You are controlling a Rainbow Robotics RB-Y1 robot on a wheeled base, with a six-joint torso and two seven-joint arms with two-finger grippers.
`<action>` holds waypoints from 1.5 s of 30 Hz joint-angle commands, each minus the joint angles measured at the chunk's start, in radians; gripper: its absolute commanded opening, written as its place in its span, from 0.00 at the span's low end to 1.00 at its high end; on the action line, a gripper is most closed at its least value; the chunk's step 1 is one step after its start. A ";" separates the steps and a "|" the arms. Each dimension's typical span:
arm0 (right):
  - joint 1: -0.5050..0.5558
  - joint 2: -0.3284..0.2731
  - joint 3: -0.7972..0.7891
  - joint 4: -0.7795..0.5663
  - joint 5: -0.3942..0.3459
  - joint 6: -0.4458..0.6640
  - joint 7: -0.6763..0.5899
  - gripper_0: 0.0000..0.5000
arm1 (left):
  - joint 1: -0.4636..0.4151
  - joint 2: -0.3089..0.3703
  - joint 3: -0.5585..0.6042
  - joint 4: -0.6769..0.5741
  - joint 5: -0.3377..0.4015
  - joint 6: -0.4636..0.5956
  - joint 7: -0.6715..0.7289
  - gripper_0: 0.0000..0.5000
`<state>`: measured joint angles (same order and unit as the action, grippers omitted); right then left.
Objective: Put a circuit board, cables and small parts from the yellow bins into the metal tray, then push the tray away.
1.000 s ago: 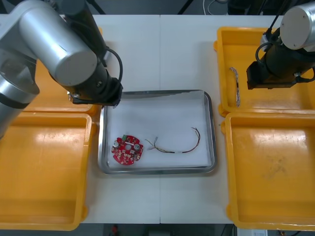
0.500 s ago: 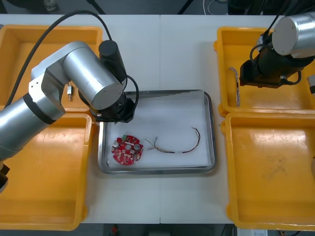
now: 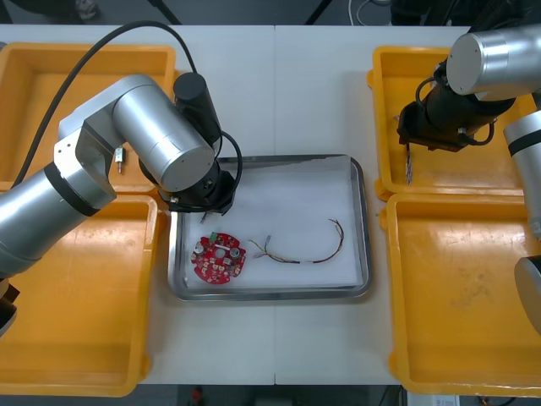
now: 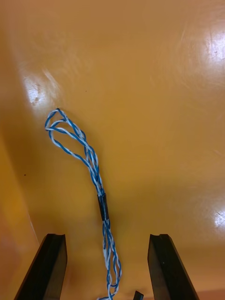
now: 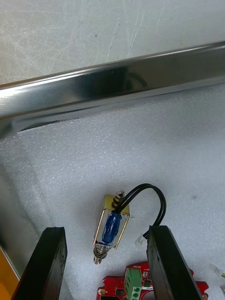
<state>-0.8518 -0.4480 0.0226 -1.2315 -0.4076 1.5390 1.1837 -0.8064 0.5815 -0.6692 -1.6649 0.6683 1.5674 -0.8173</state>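
Observation:
My left gripper (image 3: 204, 203) hangs over the left rear corner of the metal tray (image 3: 364, 222), open. A small metal part (image 5: 111, 224) with a looped black cable lies loose on the white lining between its fingers (image 5: 52, 262), just behind the round red circuit board (image 3: 218, 258). A thin red and yellow cable (image 3: 306, 256) lies in the tray's middle. My right gripper (image 3: 420, 134) is open over the far right yellow bin (image 3: 473, 173). The twisted blue and white cable (image 4: 95, 172) lies on the bin floor between its fingers (image 4: 169, 267), untouched.
Another small metal part (image 3: 119, 158) stands in the far left yellow bin (image 3: 51, 101). The near left bin (image 3: 68, 296) and near right bin (image 3: 465, 296) flank the tray. The tray's shiny rim (image 5: 117, 84) runs just beyond the left fingers.
The left gripper came over the tray's corner and opened, leaving the small metal part on the lining. The right gripper shifted left over the blue and white cable.

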 commanded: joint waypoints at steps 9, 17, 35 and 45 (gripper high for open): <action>-0.046 0.011 0.020 0.033 0.055 -0.025 -0.053 1.00 | 0.001 0.012 0.171 -0.182 0.051 0.200 0.027 1.00; -0.044 0.011 0.022 0.079 0.043 -0.079 -0.055 1.00 | 0.000 0.067 0.413 -0.268 0.146 0.352 -0.026 1.00; 0.019 0.017 0.045 0.081 0.000 -0.120 -0.055 1.00 | -0.023 0.162 0.623 0.013 0.044 0.304 -0.342 1.00; 0.048 0.017 0.046 0.081 0.001 -0.119 -0.052 1.00 | -0.051 0.156 0.612 0.205 0.019 0.140 -0.439 1.00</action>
<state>-0.8279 -0.4386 0.0539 -1.1414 -0.4001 1.4275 1.1725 -0.8095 0.7072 -0.0684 -1.4894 0.6914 1.7605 -1.1866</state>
